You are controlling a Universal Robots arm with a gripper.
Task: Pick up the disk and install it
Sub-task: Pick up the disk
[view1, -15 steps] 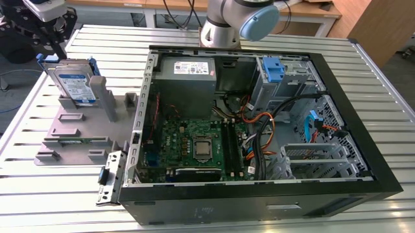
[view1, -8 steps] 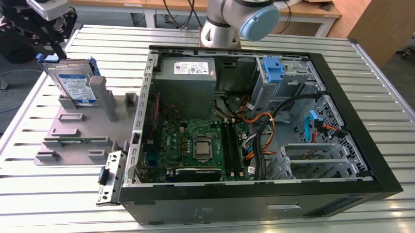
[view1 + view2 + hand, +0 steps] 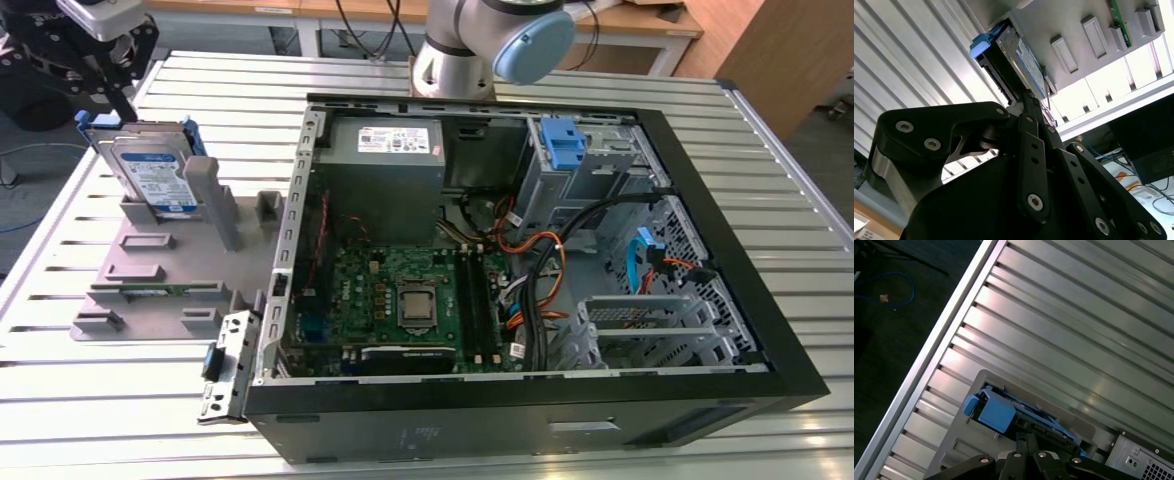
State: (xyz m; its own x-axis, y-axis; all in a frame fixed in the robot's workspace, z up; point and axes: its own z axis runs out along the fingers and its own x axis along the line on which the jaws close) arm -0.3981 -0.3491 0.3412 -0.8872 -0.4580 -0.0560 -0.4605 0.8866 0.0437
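The disk [image 3: 152, 172] is a silver-grey hard drive with a white-and-blue label in a blue bracket. It stands on edge in a slot of the grey holder [image 3: 158, 262], at the exterior view's left. My gripper [image 3: 124, 108] hangs directly over it, with its black tips at the disk's top edge. The fingers [image 3: 1028, 107] meet in a point with no gap, so the gripper is shut. In both wrist views the disk [image 3: 1016, 55] and its blue bracket corner [image 3: 995, 412] lie just beyond the tips. Nothing shows between the fingers.
An open computer case [image 3: 534, 400] fills the middle and the exterior view's right, with a grey power supply [image 3: 384, 160], a motherboard [image 3: 400, 300], loose cables and a blue-tabbed drive bay [image 3: 567, 145]. The arm's base [image 3: 461, 55] stands behind the case. The slatted metal table [image 3: 94, 420] ends close to the holder.
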